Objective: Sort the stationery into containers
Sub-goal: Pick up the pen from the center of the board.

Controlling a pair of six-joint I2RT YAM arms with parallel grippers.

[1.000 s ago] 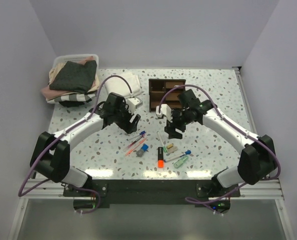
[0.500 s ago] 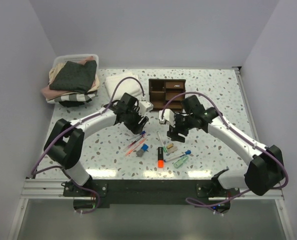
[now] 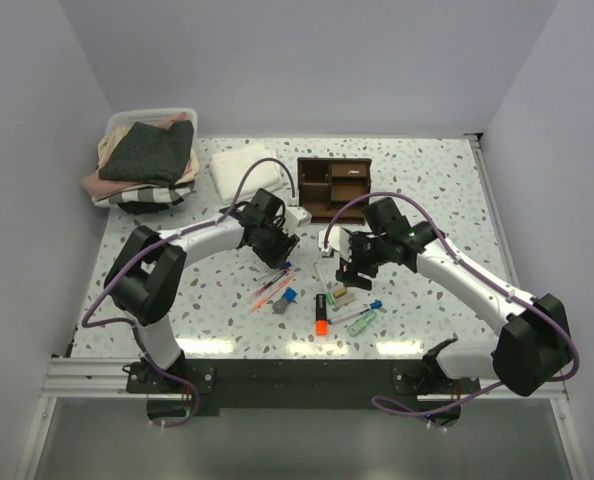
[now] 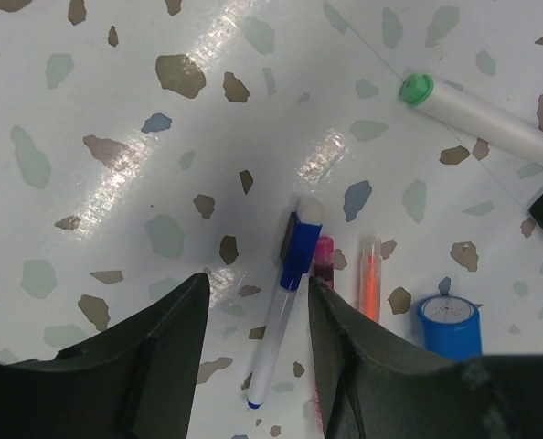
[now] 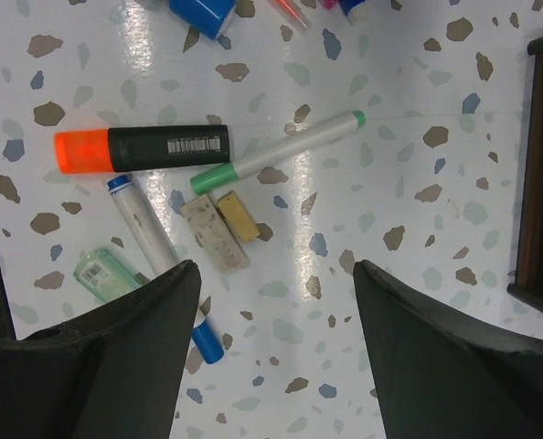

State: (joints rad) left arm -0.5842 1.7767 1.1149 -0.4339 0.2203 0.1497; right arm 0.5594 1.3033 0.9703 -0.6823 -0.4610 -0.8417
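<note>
A: Zero items sorted, as far as the top view shows. The organiser [image 3: 334, 186] by the middle of the far edge looks empty. The pens [image 3: 273, 287], highlighter [image 3: 321, 314] and small bits [image 5: 218, 229] all lie loose toward the near edge.

B: Yep, and the left gripper [image 3: 277, 243] is half open astride the blue-capped pen [image 4: 281, 311], gripping nothing. The right gripper [image 3: 352, 268] gapes empty over the small blocks. A second ago both hung farther off, and the left has swung in the most.

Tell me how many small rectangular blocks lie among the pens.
2. A speckled beige block and a plain tan block lie side by side, next to the silver green-tipped pen. No others show.
</note>
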